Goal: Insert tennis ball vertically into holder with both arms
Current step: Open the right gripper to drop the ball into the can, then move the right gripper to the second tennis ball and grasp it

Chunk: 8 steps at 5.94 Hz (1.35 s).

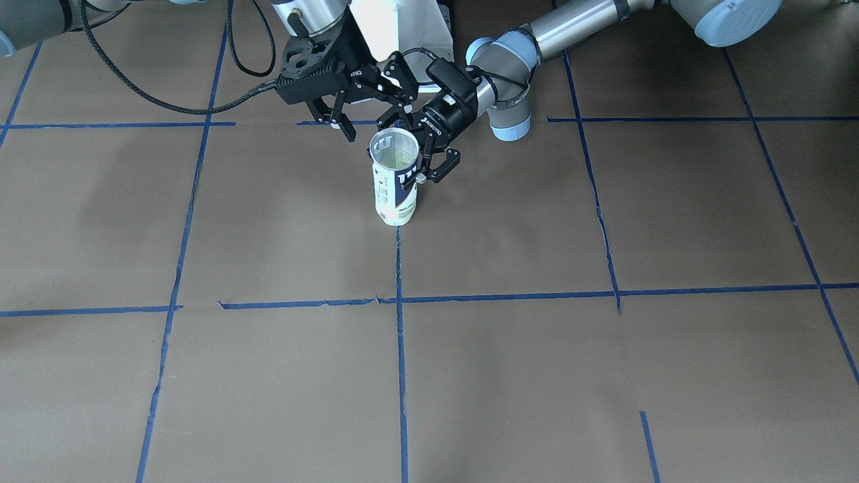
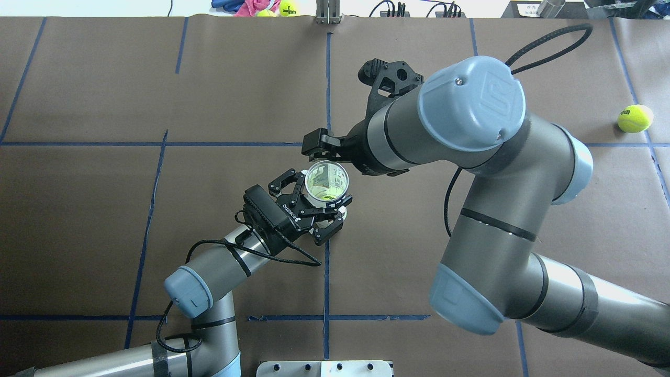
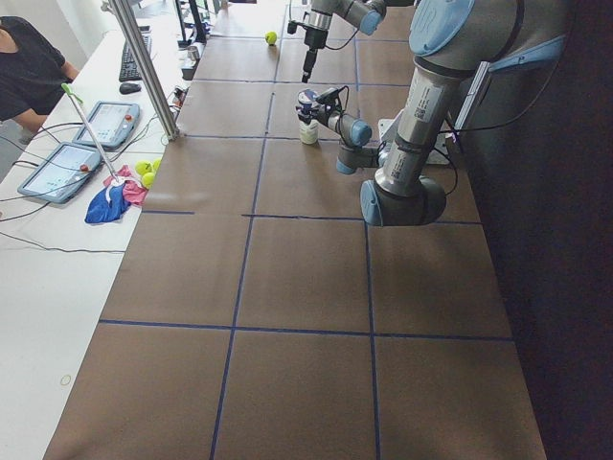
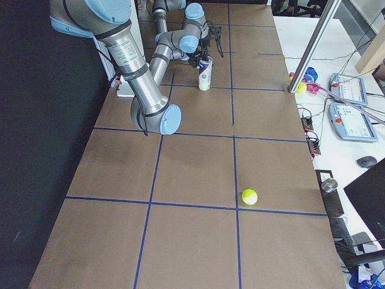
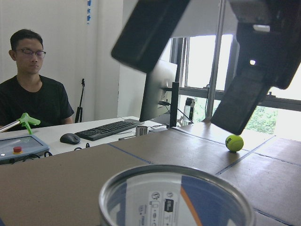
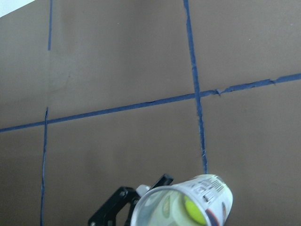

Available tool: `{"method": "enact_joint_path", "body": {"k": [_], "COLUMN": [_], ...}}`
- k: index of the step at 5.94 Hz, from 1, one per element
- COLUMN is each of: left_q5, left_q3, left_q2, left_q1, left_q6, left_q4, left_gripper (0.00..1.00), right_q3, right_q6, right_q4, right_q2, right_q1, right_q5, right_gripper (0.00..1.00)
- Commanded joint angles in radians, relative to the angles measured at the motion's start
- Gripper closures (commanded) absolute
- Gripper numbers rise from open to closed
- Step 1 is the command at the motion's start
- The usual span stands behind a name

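Brown paper table (image 1: 537, 376), blue tape grid (image 1: 400, 376); holder (image 1: 396, 188) upright mid-table, tennis ball (image 6: 194, 210) down inside. Left gripper (image 2: 323, 191) clasps holder near rim; right gripper (image 1: 372, 114) hangs above, fingers spread, empty.

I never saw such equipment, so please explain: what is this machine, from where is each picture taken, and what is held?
Two robot arms work at a brown table. Four fixed cameras look from the front, from above behind, and from each end; two sit on the wrists. A clear can stands upright with a tennis ball inside. The left hand surrounds the can; how firmly, I cannot tell. The right hand hangs open above. A second ball lies apart.
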Motion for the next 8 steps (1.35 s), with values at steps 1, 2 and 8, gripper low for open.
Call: {"method": "enact_joint_path", "body": {"k": [1,2,8], "left_q5": [0.000,0.002,0.000], "left_q3": [-0.001,-0.001,-0.018], "left_q2": [0.001,0.004,0.002], "left_q1": [0.000,-0.002,-0.003], "left_q6": [0.000,0.000,0.000], "left_q4": [-0.003,-0.003,-0.004], "left_gripper": [0.13,0.13,0.12], "right_q3": [0.006,-0.011,-0.723], "right_q6": [-0.153,-0.313,-0.847], "right_q4": [0.004,0.007,0.308], "right_q2": [-0.155,-0.276,-0.343], "right_q1": [0.131,0.230,0.659], "right_q5": [0.045,0.080,0.090], "right_gripper": [0.01,0.01,0.02]}}
